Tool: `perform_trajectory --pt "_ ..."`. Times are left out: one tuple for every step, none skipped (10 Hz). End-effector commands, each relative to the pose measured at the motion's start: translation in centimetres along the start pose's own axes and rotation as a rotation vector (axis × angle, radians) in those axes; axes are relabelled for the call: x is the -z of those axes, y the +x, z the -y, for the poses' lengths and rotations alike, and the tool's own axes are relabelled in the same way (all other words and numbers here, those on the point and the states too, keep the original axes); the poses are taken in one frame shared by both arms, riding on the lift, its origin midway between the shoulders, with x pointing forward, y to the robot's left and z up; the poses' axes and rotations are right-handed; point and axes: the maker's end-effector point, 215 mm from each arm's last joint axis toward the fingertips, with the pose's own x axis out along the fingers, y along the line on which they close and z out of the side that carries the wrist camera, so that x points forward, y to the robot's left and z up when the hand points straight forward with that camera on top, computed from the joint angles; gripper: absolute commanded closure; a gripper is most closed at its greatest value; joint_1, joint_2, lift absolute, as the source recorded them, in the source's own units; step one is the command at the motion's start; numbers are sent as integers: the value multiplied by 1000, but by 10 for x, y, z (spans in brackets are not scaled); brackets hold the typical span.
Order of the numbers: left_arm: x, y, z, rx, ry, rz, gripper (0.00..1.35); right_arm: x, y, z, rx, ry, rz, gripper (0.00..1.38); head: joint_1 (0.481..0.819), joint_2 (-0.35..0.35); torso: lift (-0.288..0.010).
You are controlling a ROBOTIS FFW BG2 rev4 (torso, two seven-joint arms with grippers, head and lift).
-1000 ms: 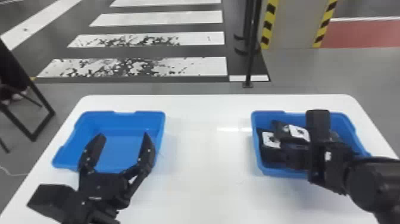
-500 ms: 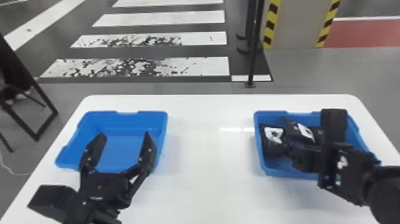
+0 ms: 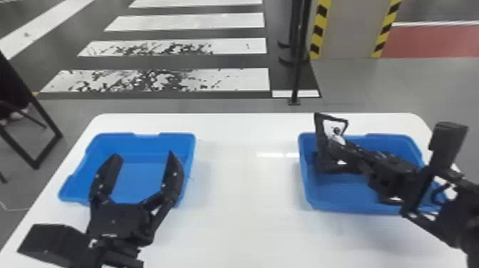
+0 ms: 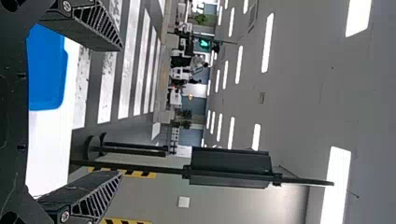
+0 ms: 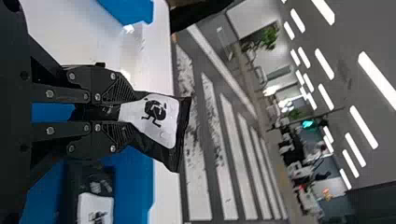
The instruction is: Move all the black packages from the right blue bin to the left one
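In the head view my right gripper (image 3: pixel 344 151) is above the right blue bin (image 3: pixel 356 192), shut on a black package (image 3: pixel 322 133) with a white label. The right wrist view shows the package (image 5: pixel 161 119) pinched between the closed fingers of my right gripper (image 5: pixel 116 105), its labelled end sticking out past them. Another black package (image 5: pixel 95 182) lies in the bin beneath. My left gripper (image 3: pixel 140 160) stands open with nothing between its fingers, over the near part of the left blue bin (image 3: pixel 164 138). Its two fingers are wide apart around my left gripper's gap (image 4: pixel 119 109) in the left wrist view.
Both bins rest on a white table (image 3: pixel 246 228), with a stretch of tabletop between them. Beyond the table's far edge, a black post (image 3: pixel 297 71) stands on the floor. A dark frame (image 3: pixel 46 142) stands left of the table.
My right gripper has risen and turned, lifting a black package from among those in the right bin. My left gripper has kept its place.
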Motion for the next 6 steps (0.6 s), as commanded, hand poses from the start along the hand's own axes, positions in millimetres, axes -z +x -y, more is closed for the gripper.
perform_trajectory --pt "-15 5 20 31 -117 50 96 -14 12 -39 -150 -32 57 1038 695 64 -140" --pt "-29 7 27 36 -226 84 114 -2 18 -86 -281 15 45 1038 695 74 -140" --pt "-42 8 32 42 -304 106 150 10 22 -129 -388 77 30 1038 695 87 -140" --pt "-51 11 49 73 -395 95 170 16 26 -160 -452 93 15 1038 695 132 -140" --pt "-49 15 66 118 -413 63 170 15 27 -187 -512 93 11 1038 695 176 -140" --pt "-42 18 74 143 -392 34 171 9 28 -213 -564 78 15 1038 695 201 -140"
